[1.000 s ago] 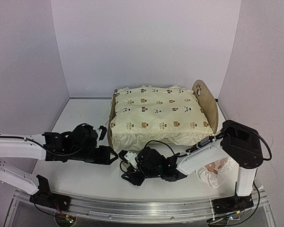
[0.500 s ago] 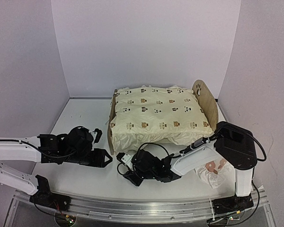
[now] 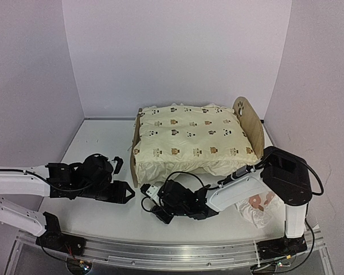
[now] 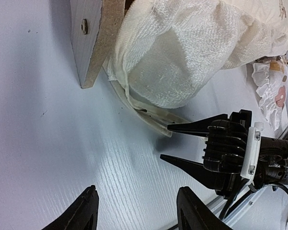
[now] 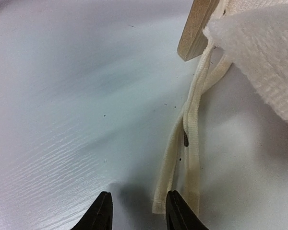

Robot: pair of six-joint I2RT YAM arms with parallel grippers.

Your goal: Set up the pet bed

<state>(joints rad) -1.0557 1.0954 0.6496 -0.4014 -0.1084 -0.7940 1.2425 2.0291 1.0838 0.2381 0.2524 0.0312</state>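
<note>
Both grippers hung low over the table (image 3: 97, 143) with jaws parted and nothing between them. The left gripper (image 4: 139, 213) gaped wide. The right gripper (image 5: 138, 211) was set narrower, probably because it was lined up on the tie strings (image 5: 191, 139) trailing just ahead of its fingertips. The pet bed (image 3: 249, 123) stood just beyond both, and the cushion (image 3: 189, 140) bulged over its frame, apparently unfastened.

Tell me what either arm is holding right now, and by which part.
Nothing is held. The left gripper stands open above the table; the right gripper is open too, the cushion's tie strings lying loose by its jaws.
</note>
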